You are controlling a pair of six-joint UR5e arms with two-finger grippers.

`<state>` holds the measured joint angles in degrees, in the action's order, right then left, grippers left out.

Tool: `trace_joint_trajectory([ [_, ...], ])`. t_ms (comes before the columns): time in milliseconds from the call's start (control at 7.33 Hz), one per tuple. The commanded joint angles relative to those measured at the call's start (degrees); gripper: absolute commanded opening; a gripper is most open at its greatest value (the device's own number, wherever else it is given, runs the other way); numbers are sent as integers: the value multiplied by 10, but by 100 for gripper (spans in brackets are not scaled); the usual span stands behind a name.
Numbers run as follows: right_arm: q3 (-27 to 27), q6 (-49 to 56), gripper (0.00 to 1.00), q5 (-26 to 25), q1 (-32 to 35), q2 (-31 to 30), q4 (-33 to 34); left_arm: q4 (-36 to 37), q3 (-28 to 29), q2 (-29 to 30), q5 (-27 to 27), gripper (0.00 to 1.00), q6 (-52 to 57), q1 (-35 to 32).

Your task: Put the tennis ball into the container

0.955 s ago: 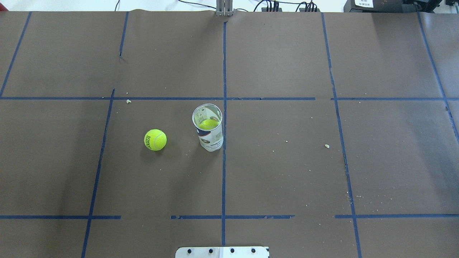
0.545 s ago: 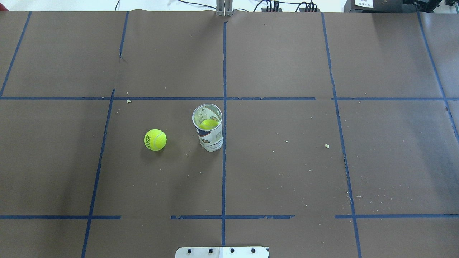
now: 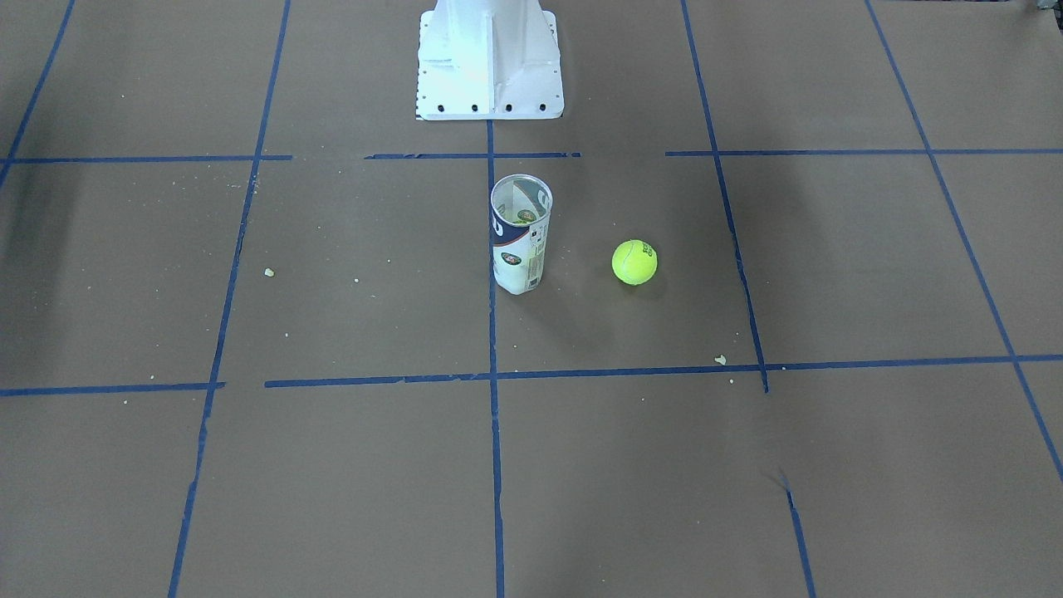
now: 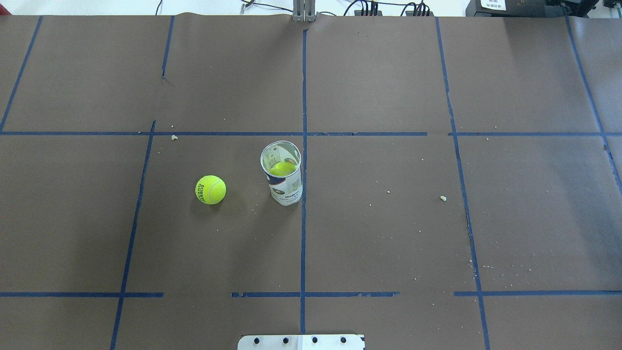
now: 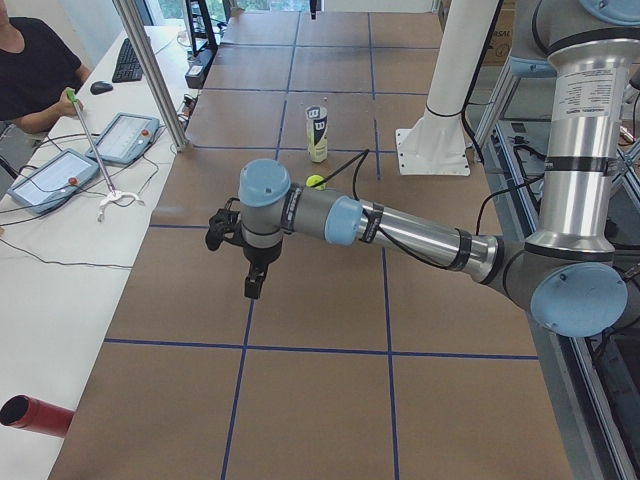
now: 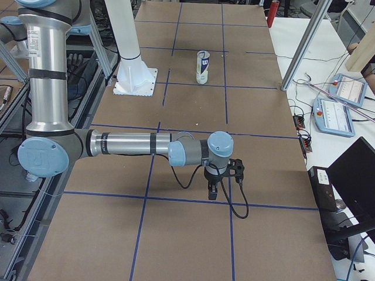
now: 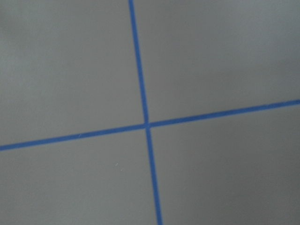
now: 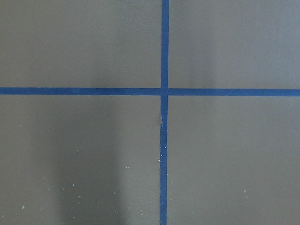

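The tennis ball [image 4: 210,189] [image 3: 634,262] [image 5: 315,182] lies on the brown table, a short way to the robot's left of the container [image 4: 284,180] [image 3: 521,241] [image 5: 317,132] [image 6: 202,67]. The tube stands upright and open, with a second yellow-green ball [image 4: 283,168] inside it. My left gripper [image 5: 254,285] hangs over the table's left end, far from the ball. My right gripper [image 6: 213,193] hangs over the right end. Both show only in the side views, so I cannot tell whether they are open or shut. The wrist views show only tape lines.
The white robot base [image 3: 488,66] [image 4: 301,341] stands behind the tube. Small crumbs [image 4: 442,198] dot the paper. An aluminium post [image 5: 150,70], tablets [image 5: 128,135] and a person [image 5: 30,70] are at the operators' side. A red cylinder [image 5: 35,415] lies there too.
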<state>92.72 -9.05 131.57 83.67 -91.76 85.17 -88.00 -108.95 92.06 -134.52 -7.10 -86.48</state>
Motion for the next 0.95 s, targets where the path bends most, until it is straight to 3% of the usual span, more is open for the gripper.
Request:
trace_joint_trajectory([
  [0,0,0,100,0,-1,0,0,9,-80,29,2,100,-129,92],
  [409,0,0,100,0,0,0,0,29,-117,108,85,100,-317,227],
  [818,0,0,100,0,0,0,0,52,-50,203,140,100,-411,359],
])
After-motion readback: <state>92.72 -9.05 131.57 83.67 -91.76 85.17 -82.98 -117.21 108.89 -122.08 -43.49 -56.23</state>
